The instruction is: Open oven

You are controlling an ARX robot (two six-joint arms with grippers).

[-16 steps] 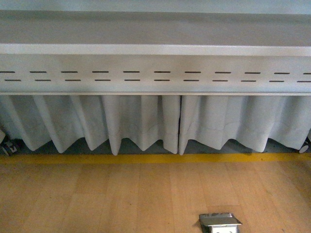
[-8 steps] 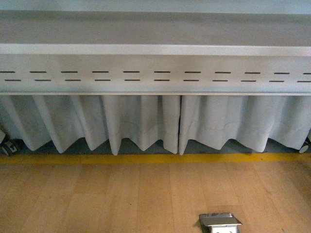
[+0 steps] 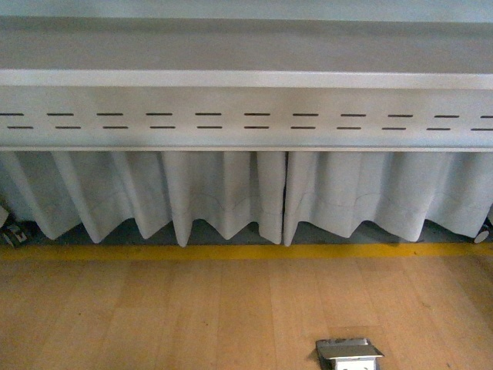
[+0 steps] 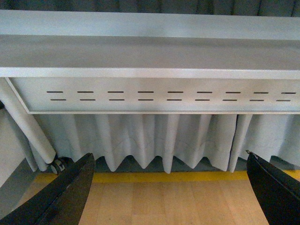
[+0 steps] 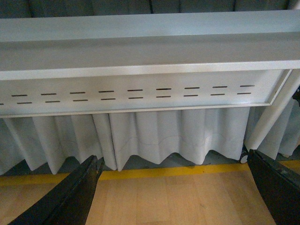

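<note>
The oven is not showing in any of the three views, so where it is sitting cannot be told from here. The front camera is looking at a pale slotted panel [image 3: 246,121] under a long white ledge, with a pleated white curtain [image 3: 223,193] hanging below it, a yellow stripe [image 3: 231,251] running along the base and a wooden floor [image 3: 154,316] carrying a small metal floor box [image 3: 348,353]. Across the last second nothing is changing in that front view: panel, curtain and floor box are sitting exactly where they were. By my reading the work on the door is not yet beginning and the robot is still facing away from its target. The left gripper [image 4: 168,157] is hanging unclenched, its two dark fingers [image 4: 70,192] spreading to opposite sides of its wrist view with only curtain and floor between them and nothing held. The right gripper [image 5: 173,157] is doing the same, its fingers [image 5: 70,197] standing wide apart and empty. A slanting white leg [image 4: 26,124] ending in a caster [image 4: 58,165] is showing in the left wrist view. No brand, label or writing is appearing anywhere; the only marks are the paired dark slots running along the panel.
</note>
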